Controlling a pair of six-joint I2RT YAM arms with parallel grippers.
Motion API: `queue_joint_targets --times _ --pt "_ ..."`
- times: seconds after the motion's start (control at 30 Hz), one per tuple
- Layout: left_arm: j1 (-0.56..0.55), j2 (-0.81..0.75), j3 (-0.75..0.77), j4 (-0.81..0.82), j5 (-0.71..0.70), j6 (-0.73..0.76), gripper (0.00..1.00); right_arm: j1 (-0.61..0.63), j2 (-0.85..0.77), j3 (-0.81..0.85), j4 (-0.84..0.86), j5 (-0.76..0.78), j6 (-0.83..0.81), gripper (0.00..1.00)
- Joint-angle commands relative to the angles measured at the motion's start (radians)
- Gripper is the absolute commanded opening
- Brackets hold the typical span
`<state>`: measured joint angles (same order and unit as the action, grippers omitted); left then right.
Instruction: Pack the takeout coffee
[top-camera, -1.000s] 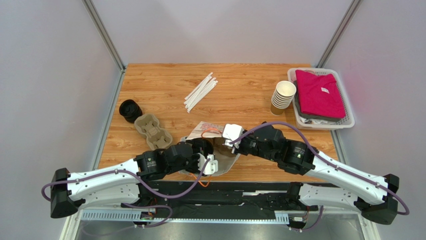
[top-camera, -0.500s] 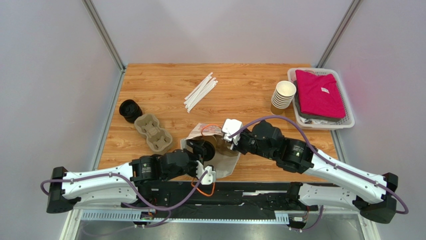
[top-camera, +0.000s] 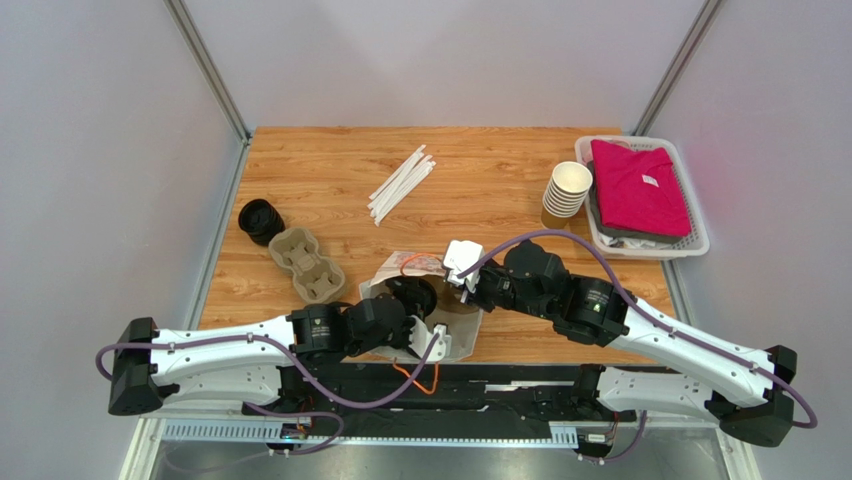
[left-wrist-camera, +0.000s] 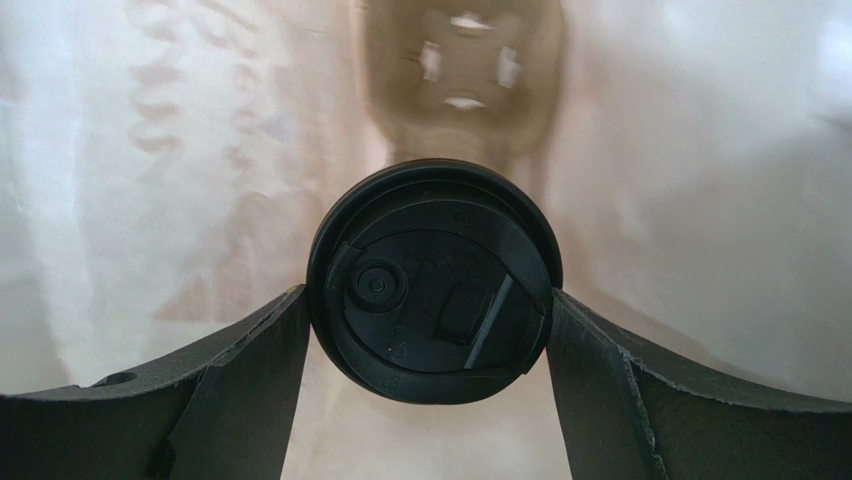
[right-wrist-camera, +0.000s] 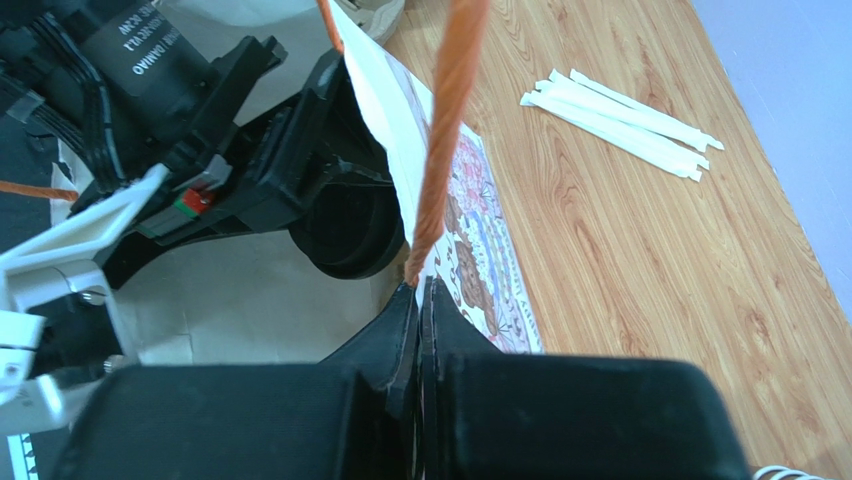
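Note:
The takeout coffee shows its round black lid end-on, inside the paper bag. My left gripper holds it, one finger pressing each side of the lid. From above, the left gripper reaches into the bag's mouth near the table's front edge. My right gripper is shut on the bag's rim, right at the foot of the orange cord handle, and holds the mouth apart. In the right wrist view the black lid sits just inside the opening.
A pulp cup tray and a stack of black lids lie at the left. White wrapped straws are at the back middle. A stack of lidless cups stands by a white basket holding a pink shirt.
My left arm has shifted only a little, with the cup still at the bag's mouth. The right gripper has barely shifted.

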<state>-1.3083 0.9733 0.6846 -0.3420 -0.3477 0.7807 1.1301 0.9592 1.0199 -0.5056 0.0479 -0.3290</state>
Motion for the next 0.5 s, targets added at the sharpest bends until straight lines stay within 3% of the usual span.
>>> queue_joint_targets --times 0.0,0.47 --pt "0.039 0.036 0.098 -0.038 -0.013 -0.09 0.16 0.003 -0.019 0.052 0.015 -0.034 0.019 0.0" --pt "0.13 0.013 0.09 -0.089 0.047 -0.124 0.14 0.002 -0.028 0.045 0.036 -0.083 0.025 0.0"
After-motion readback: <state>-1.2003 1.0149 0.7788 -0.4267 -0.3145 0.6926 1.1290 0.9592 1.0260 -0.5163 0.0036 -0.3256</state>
